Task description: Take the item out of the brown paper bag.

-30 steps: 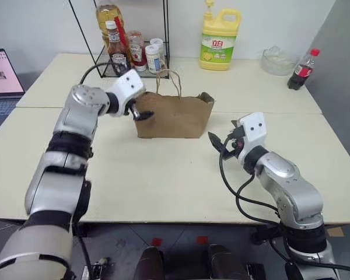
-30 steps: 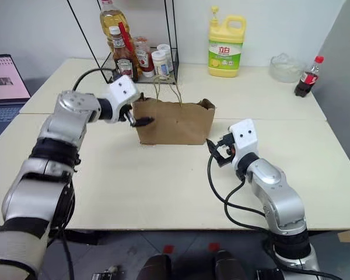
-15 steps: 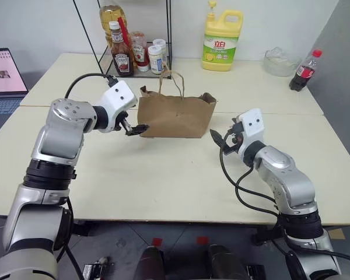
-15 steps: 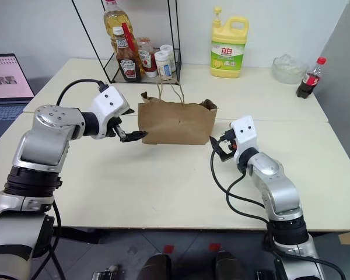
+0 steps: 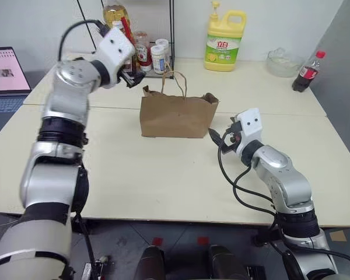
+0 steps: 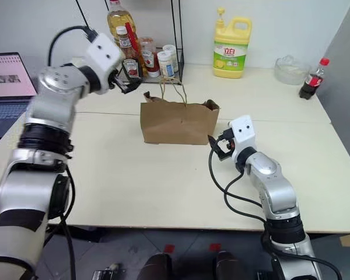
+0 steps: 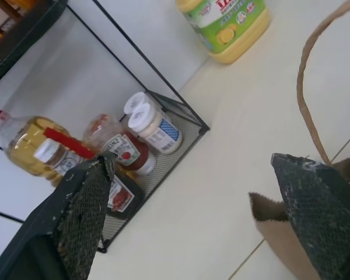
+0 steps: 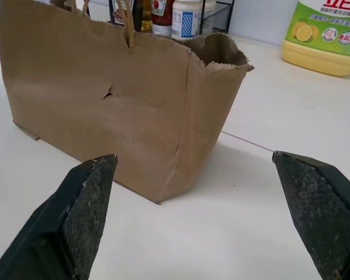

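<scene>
Both pincers stand wide and hold nothing. My left gripper hangs in the air above and just behind the left top corner of the plain kraft-brown paper carrier bag, close to its rim but apart from it as far as I can tell; its wrist view looks between spread black fingers past the looped paper handle to the black wire rack of sauce bottles behind the bag. My right gripper sits low over the pale table, just beside the bag's right end, fingers spread, not touching the paper.

The bag stands upright with a small tear in its side, mouth open upward, handles up. I cannot see the small drink bottle I am after; I judge it lies inside, hidden by the paper walls.

So nothing of the task is done yet. By my reckoning, what is left is everything that counts: steady or open the mouth, reach in, grip the item, lift it clear. The tall yellow detergent jug and the dark cola bottle with a red cap, well behind the bag, are not my business.
</scene>
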